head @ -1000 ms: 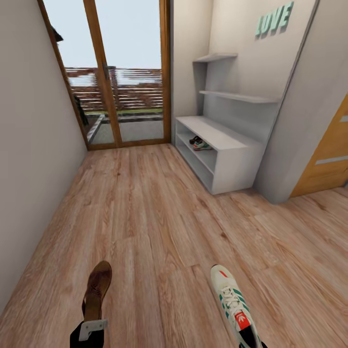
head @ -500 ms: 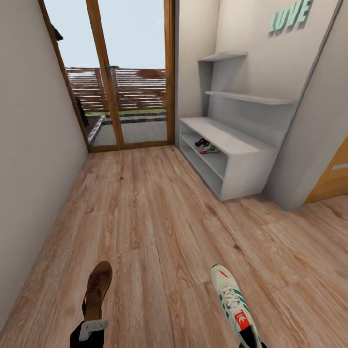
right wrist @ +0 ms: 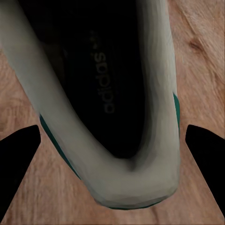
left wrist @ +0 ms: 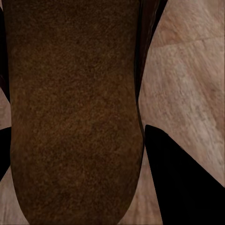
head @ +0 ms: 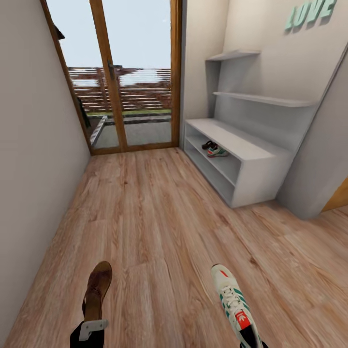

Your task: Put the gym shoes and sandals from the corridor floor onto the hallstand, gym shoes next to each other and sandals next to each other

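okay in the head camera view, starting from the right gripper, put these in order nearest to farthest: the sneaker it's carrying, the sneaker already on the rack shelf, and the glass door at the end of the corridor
1. The gym shoe in the right gripper, at the view's bottom right.
2. The sneaker on the shelf of the hallstand, ahead on the right, beside a dark shoe.
3. The glass door, at the corridor's far end, beyond the hallstand.

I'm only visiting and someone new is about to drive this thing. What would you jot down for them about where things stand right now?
Left gripper: carrying a brown sandal, toe forward.
Right gripper: carrying a white gym shoe, toe forward.
Both are held above the corridor floor.
Done: on the hallstand, at the right ahead, a shelf under the bench top already holds a gym shoe with a darker shoe beside it, too small to identify.
Left: get to the rack and set each carried shoe beside its match.
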